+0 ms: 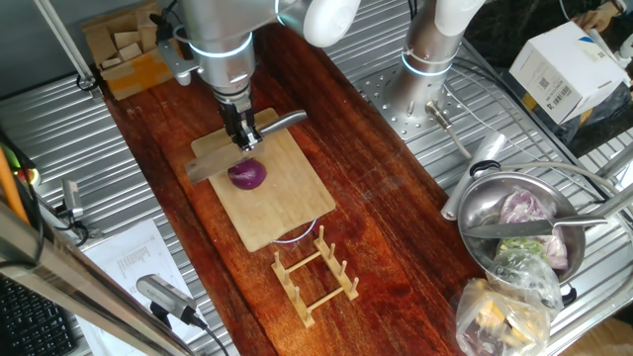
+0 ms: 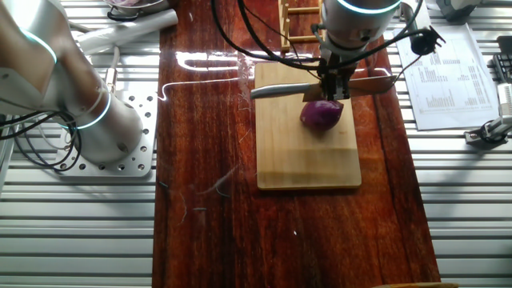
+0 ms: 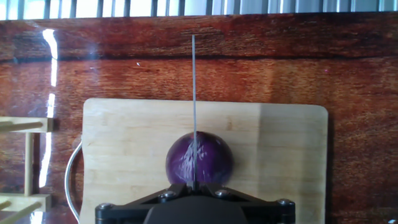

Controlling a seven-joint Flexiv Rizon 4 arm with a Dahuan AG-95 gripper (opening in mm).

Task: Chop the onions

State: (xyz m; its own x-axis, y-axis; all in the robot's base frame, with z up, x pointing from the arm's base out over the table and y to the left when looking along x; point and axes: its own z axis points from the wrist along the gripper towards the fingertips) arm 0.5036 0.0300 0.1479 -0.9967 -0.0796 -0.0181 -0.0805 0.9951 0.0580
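We are gripping the knife (image 1: 247, 146) in our gripper (image 1: 240, 138), fingers clamped on it, with the blade running toward 12 o'clock across the middle of the onion (image 3: 199, 158) in the hand view. The onion is sitting on the board (image 2: 308, 164), near its middle, whole as far as we can tell. We are starting the first cut, and next we are needing a straight downward press without rolling it.

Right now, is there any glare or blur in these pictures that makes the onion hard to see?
Hand view: window glare streaks the wooden table at left, and the onion stays sharp, the knife edge-on across it. The other fixed view: a bright reflection lies beside the cutting board. One fixed view: even light, no glare.
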